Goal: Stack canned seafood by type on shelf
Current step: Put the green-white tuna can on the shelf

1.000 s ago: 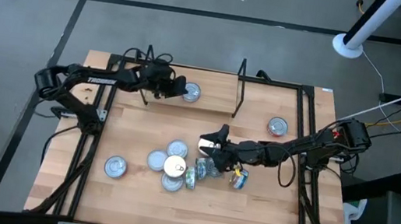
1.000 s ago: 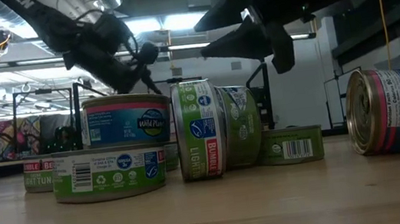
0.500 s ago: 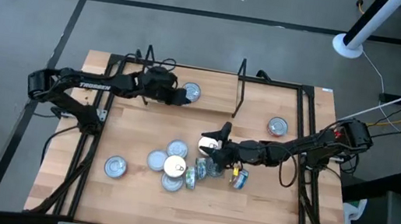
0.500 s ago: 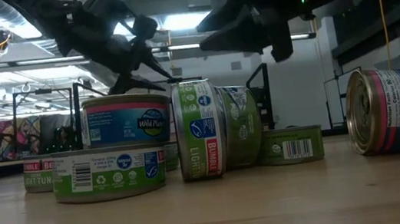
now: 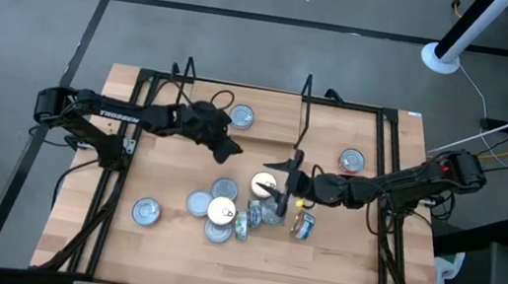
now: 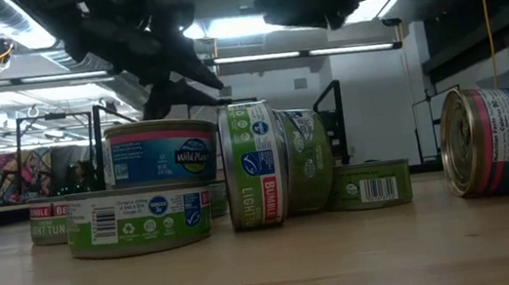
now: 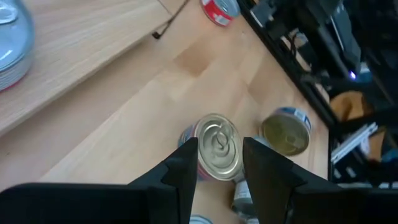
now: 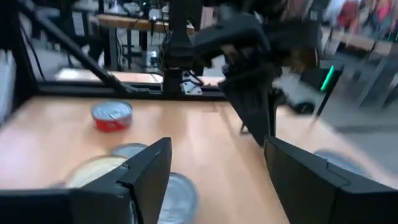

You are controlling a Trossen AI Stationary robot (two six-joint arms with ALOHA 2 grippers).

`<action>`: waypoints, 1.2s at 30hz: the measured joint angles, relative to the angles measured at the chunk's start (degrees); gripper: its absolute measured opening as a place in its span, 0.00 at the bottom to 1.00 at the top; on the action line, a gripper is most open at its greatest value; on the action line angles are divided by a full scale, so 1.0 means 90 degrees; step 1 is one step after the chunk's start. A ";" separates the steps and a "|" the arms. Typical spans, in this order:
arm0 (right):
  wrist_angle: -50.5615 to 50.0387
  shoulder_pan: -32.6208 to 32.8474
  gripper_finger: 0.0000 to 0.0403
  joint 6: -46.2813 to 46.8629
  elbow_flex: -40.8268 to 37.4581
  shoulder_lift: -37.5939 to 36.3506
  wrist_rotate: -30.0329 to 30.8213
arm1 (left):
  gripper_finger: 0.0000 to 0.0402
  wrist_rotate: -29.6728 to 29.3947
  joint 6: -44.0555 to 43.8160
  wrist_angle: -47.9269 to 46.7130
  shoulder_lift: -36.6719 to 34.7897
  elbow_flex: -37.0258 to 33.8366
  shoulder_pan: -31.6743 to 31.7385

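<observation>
Most tins (image 5: pixel 224 213) are clustering mid-table (image 5: pixel 345 274), leaving bare wood around; left claw (image 5: pixel 226 147) and right claw (image 5: pixel 281 178) are hovering spread and empty, shelf (image 5: pixel 303 109) partly cut off.

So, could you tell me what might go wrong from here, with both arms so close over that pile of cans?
1. The left gripper and right gripper, both open and empty, hover near the same cluster; they could collide.
2. Several cans stand on edge, like the green-labelled can and the blue and red can; a nudge could send them rolling.
3. The blue-labelled can rests on a green can; a careless grasp could topple it.
</observation>
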 joint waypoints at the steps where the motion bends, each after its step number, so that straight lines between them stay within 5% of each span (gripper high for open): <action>1: -0.0034 0.0000 0.64 0.0340 0.0000 -0.0012 -0.0006 | 0.30 -0.0002 0.0102 0.0000 0.0000 0.0000 -0.0044; 7: -0.0045 -0.0008 0.64 0.1424 0.0000 -0.0012 -0.0365 | 0.30 -0.0002 0.0821 -0.0008 0.0000 0.0000 -0.0389; 19: -0.0131 -0.0019 0.64 0.0918 0.0000 -0.0012 -0.0426 | 0.30 0.0016 0.1821 0.1289 0.0005 -0.0002 -0.1599; 27: -0.0311 -0.0019 0.64 0.0423 0.0000 -0.0191 -0.0387 | 0.30 -0.0075 0.3616 0.1402 0.0012 0.0528 -0.2686; 36: -0.1396 -0.0019 0.64 0.0410 0.0000 -0.1277 0.0119 | 0.30 -0.0566 0.5555 0.1403 0.0387 0.1438 -0.3472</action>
